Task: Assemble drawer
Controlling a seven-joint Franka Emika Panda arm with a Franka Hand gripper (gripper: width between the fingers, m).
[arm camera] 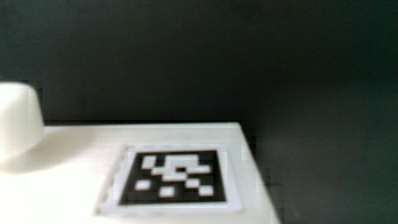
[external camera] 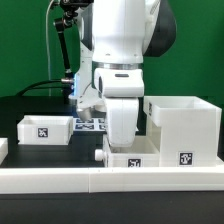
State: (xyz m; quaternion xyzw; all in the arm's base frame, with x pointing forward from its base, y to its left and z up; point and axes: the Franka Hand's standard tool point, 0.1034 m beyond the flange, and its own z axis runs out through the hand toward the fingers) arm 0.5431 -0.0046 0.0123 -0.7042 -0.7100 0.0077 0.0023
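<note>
The large hollow white housing (external camera: 186, 122) stands at the exterior view's right, with a marker on its front. One small white tray (external camera: 45, 129) lies at the left. A second small tray (external camera: 131, 157) lies in the front middle, against the housing's left side. My gripper (external camera: 121, 135) hangs straight down right over this second tray, and its fingertips are hidden behind the tray. The wrist view shows a white tray face with its marker (arm camera: 175, 180) very close, and a white rounded shape (arm camera: 15, 120) at the edge. The jaws do not show clearly.
The long low white border wall (external camera: 100, 181) runs along the front. The marker board (external camera: 90, 124) lies flat behind my arm, between the left tray and the gripper. The table top (arm camera: 231, 60) is black. Cables and a stand rise at the back left.
</note>
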